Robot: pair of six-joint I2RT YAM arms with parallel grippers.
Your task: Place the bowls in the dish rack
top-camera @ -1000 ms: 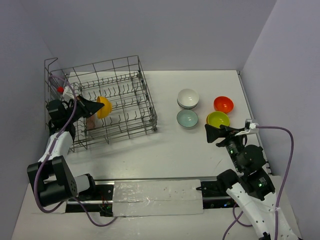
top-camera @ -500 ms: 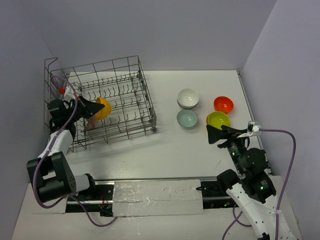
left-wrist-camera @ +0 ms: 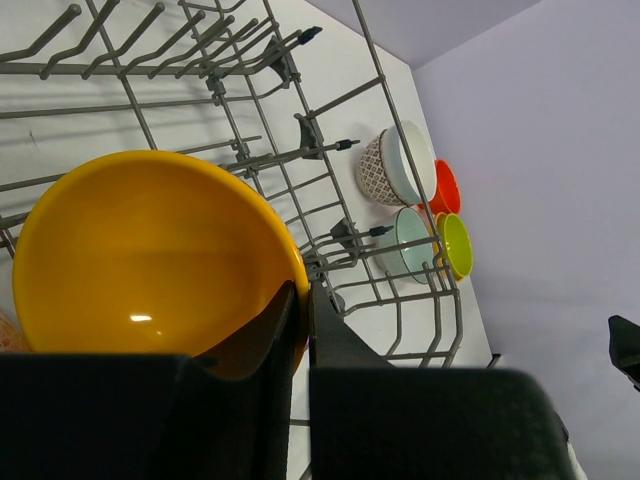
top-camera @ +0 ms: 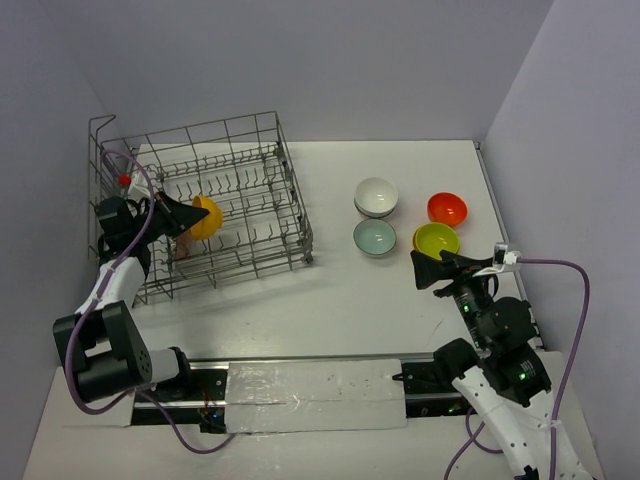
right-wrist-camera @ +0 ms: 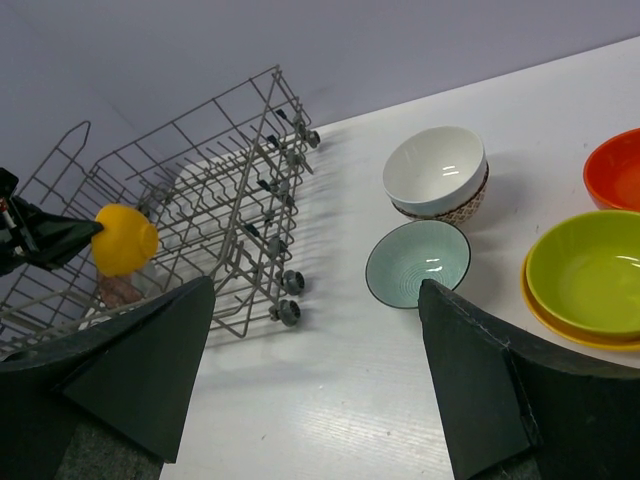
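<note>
The left gripper (left-wrist-camera: 302, 291) is pinching down narrow on the rim of the orange bowl (left-wrist-camera: 150, 260), one finger inside the lip and one outside. It is holding that bowl tipped on its edge inside the dish rack (top-camera: 272, 135), above the rows of prongs toward the rack's left side. Whether the bowl is resting on a prong or hanging just clear is hard to call from these angles. Something pinkish (right-wrist-camera: 122, 290) is lying on the rack floor just beneath it, possibly another bowl, though the wires are blurring it. Over on the right, the right gripper (right-wrist-camera: 315, 288) is hovering above the table (top-camera: 350, 290) with its fingers spread wide and gripping nothing. Ahead of it, the pale green bowl (right-wrist-camera: 418, 262) is sitting upright. Just behind that, the white bowl (right-wrist-camera: 437, 168) is nesting in a patterned one. The lime green bowl (right-wrist-camera: 590, 268) is sitting in a yellow one, and the red bowl (right-wrist-camera: 615, 168) is waiting behind that pair, all well apart from the rack.
</note>
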